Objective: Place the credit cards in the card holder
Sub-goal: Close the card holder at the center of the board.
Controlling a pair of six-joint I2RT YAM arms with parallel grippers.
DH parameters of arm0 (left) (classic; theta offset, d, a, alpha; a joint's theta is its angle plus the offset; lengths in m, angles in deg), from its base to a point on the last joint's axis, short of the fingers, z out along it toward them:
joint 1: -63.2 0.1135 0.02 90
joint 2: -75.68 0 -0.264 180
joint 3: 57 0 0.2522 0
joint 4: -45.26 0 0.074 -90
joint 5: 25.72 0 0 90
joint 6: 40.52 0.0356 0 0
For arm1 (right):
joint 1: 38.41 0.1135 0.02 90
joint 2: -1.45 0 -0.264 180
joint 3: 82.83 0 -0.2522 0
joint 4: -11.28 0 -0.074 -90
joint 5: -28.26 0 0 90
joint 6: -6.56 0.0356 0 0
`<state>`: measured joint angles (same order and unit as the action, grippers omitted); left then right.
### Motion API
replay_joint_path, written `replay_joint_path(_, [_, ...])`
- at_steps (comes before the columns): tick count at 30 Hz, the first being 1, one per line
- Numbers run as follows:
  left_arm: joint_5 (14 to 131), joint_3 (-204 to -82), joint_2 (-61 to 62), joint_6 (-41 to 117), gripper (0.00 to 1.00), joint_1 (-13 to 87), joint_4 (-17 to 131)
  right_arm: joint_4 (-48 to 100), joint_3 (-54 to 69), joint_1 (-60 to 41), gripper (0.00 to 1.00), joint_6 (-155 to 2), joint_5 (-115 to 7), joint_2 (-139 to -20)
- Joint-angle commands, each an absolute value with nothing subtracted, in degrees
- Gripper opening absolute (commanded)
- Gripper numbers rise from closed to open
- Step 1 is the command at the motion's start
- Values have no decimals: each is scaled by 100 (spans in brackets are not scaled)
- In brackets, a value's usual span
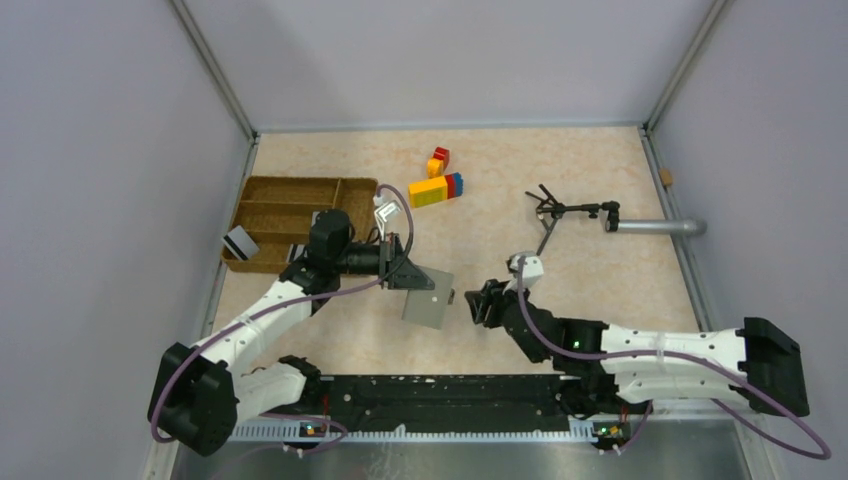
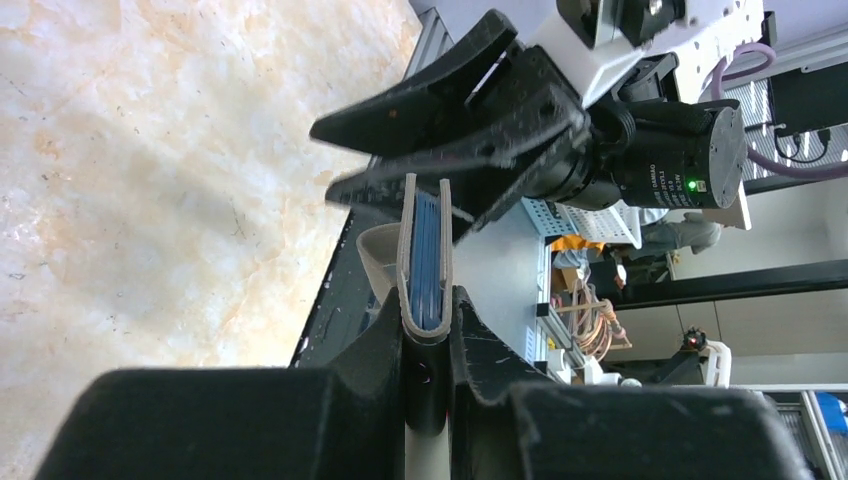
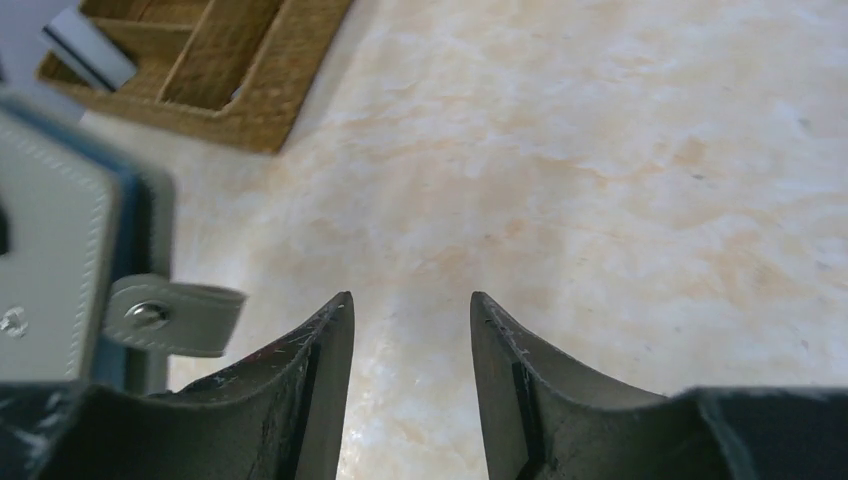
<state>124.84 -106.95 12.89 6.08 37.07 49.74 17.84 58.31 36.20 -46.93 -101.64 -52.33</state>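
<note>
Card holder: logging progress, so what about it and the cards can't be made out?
- Card holder: edge-on in the left wrist view, in the left hand; contents hidden.
- Right wrist view: frame edge cuts it off.
- Credit cards: too small to count from above; left arm covers part of the wicker tray.

The card holder (image 1: 430, 298) sits between the left gripper (image 1: 412, 278) and right gripper (image 1: 476, 303), the tray (image 1: 300, 181) with a card (image 1: 237, 243) behind-left.

Pale marbled table (image 1: 480, 240) carries three items

A wicker tray (image 1: 300, 182) sits at ten o'clock, coloured toy blocks (image 1: 437, 188) at twelve, and a black stand (image 1: 565, 210) at two.
</note>
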Motion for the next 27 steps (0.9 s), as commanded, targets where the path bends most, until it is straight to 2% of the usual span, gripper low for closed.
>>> replay_joint_path(1, [12367, -10665, 1344, 669, 0, 3790, 4870, 2822, 5783, 3668, 45, -3201, -11782, -4669])
replay_joint_path(3, [12245, -10661, 1349, 691, 0, 3804, 4963, 3006, 5967, 3669, 45, -3000, -11838, -4305])
replay_joint_path(5, [12008, -10653, 1369, 780, 0, 3805, 5164, 2943, 6097, 3664, 54, -3342, -11590, -3955])
replay_joint_path(7, [11752, -10614, 1377, 795, 0, 3807, 5305, 2396, 6191, 3629, 64, -4241, -10811, -3613])
replay_joint_path(9, [11684, -10538, 1317, 671, 0, 3808, 5226, 2227, 6162, 3620, 66, -4624, -10213, -3498])
replay_joint_path(13, [11837, -10306, 1222, -10, 0, 3809, 4468, 1702, 6257, 3630, 66, -5107, -9551, -3780])
replay_joint_path(20, [11665, -10172, 1349, -354, 0, 3809, 4173, -159, 6268, 3717, 66, -5525, -9056, -4994])
replay_joint_path(23, [11723, -10187, 1316, -419, 0, 3815, 4120, -301, 6060, 3718, 66, -5604, -9128, -5438])
replay_joint_path(27, [11802, -10189, 1292, -431, 0, 3820, 4136, -242, 5972, 3726, 60, -5351, -9689, -5602])
